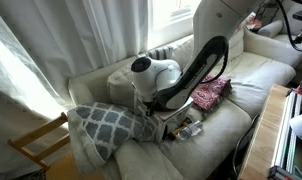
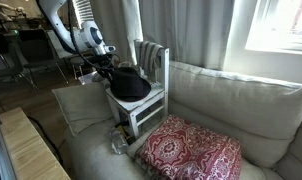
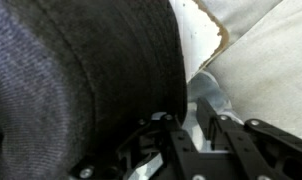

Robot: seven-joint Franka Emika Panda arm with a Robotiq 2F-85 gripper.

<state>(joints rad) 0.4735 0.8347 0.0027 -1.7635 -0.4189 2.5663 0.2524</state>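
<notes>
A black fabric hat (image 2: 129, 85) lies on the seat of a small white chair (image 2: 151, 108) that stands on the sofa. In the wrist view the hat's dark cloth (image 3: 81, 70) fills the left side. My gripper (image 3: 191, 112) straddles its edge: one finger is hidden behind the cloth and the other finger (image 3: 207, 115) stands just outside it. The jaws are drawn in narrow, with a slit of light showing between cloth and outer finger. In both exterior views the gripper (image 1: 154, 103) (image 2: 106, 68) hangs low over the chair.
A beige sofa (image 1: 256, 70) carries a grey-and-white lattice pillow (image 1: 106, 122) and a red patterned pillow (image 2: 191, 150). A wooden chair (image 1: 36, 145) stands by the sofa's end. Curtains (image 1: 51, 40) hang behind, and a wooden table edge (image 2: 31, 150) is near.
</notes>
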